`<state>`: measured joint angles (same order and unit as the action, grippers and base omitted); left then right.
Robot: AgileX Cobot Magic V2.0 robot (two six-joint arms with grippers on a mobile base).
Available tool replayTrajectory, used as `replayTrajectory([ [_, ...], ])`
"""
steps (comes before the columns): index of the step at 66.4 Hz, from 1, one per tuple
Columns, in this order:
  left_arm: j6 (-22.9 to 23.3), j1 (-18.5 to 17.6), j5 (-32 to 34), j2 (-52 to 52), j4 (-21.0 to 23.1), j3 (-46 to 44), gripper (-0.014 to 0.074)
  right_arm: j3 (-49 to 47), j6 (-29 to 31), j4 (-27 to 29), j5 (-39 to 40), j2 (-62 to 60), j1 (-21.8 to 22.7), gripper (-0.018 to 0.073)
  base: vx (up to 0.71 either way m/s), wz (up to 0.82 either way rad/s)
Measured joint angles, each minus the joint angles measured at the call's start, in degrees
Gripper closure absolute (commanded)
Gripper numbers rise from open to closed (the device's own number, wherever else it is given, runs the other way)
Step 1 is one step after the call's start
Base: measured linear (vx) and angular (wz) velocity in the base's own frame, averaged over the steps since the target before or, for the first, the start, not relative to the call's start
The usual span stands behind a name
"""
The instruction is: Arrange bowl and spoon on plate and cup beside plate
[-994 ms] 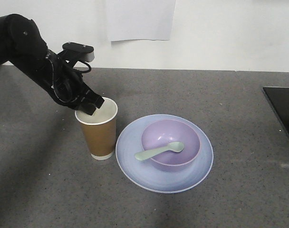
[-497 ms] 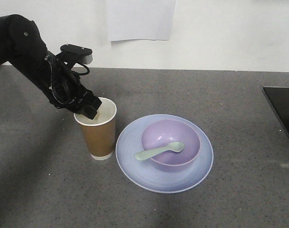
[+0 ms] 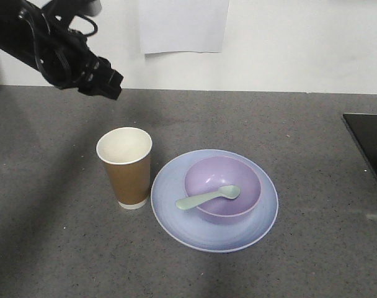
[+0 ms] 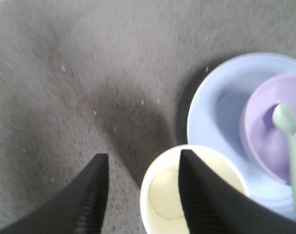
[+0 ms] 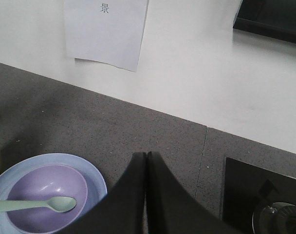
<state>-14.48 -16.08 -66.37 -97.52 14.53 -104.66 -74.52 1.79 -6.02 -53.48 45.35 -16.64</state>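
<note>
The brown paper cup (image 3: 126, 166) stands upright on the counter, just left of the pale blue plate (image 3: 176, 205). The lavender bowl (image 3: 222, 188) sits on the plate with the mint spoon (image 3: 207, 198) lying across its rim. My left gripper (image 3: 105, 84) hangs open, high above and behind the cup, holding nothing. In the left wrist view the cup (image 4: 177, 195) lies below the open fingers (image 4: 97, 195), with the plate (image 4: 216, 117), bowl (image 4: 265, 126) and spoon (image 4: 290, 141) to the right. My right gripper (image 5: 146, 158) is shut and empty, right of the bowl (image 5: 41, 195).
A black cooktop (image 3: 369, 143) lies at the counter's right edge. A sheet of paper (image 3: 183, 25) hangs on the white wall behind. In the right wrist view a glass lid (image 5: 279, 219) rests on the cooktop.
My left gripper has let go of the cup's rim and risen up and back to the left. The cup stays standing beside the plate.
</note>
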Motion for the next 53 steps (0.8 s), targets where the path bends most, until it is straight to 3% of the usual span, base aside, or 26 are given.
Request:
replayTrajectory([
  [11,0.0,0.0,2.48,4.86,0.0,-3.2,0.0608,0.0,0.0,0.0,0.26,0.0,0.0,0.057,0.0,0.0],
  [33,-1.5,0.0,9.96,13.43,0.16,-3.76,0.0604,0.0,0.0,-0.05,3.58,0.0,0.0,0.0568,0.0,0.0],
  [53,-1.5,0.0,10.27,14.6,0.16,-3.76,0.0604,0.0,0.11,-1.13,7.09,0.0,0.0,0.0568,0.0,0.0],
])
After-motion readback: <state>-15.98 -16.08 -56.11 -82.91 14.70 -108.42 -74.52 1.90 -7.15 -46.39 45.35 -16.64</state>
